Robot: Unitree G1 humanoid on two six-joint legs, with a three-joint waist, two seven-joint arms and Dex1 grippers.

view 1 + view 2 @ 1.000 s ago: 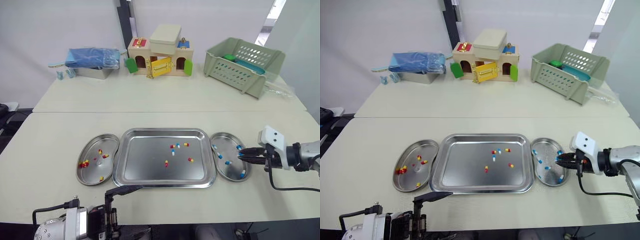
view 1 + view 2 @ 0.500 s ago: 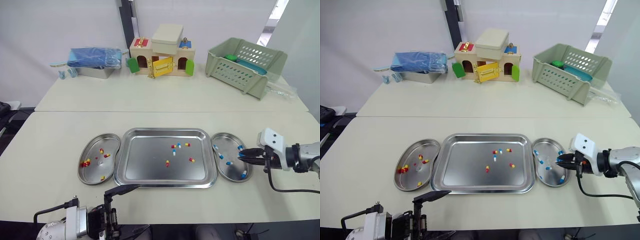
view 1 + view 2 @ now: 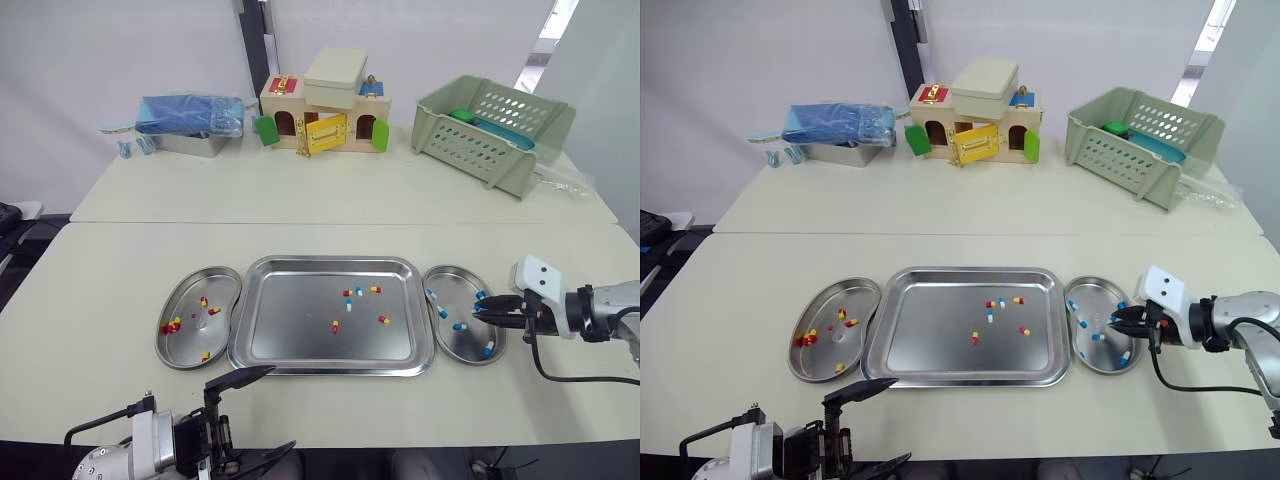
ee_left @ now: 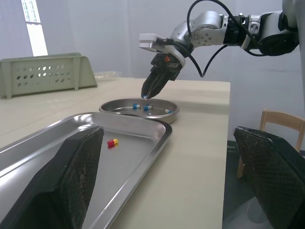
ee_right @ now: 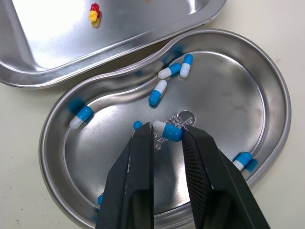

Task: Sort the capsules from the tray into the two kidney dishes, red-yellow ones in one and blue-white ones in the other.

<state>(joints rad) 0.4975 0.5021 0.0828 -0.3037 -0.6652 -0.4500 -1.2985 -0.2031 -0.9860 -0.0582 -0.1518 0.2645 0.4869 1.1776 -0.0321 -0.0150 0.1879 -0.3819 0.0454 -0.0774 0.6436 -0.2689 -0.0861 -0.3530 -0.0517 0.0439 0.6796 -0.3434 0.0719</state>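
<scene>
Reaches in at a downward slant from the right, holding the right gripper [image 3: 477, 310] low over the shiny steel kidney dish [image 3: 460, 345] beside the rectangular steel tray [image 3: 300, 345]. Pinches a blue-white capsule [image 5: 167, 131] end to end between the fingertips: plain from the right wrist, too small to make out from the head. Holds the left gripper [image 3: 280, 405] spread wide at the near edge of the cream table [image 3: 120, 260], partly cut off.

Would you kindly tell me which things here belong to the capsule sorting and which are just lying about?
Job: tray, loose capsules in it, left kidney dish (red-yellow), right kidney dish (blue-white), blue-white capsule held in the right claw.
Lying about: toy house, green basket, blue bundle on a metal box.
</scene>
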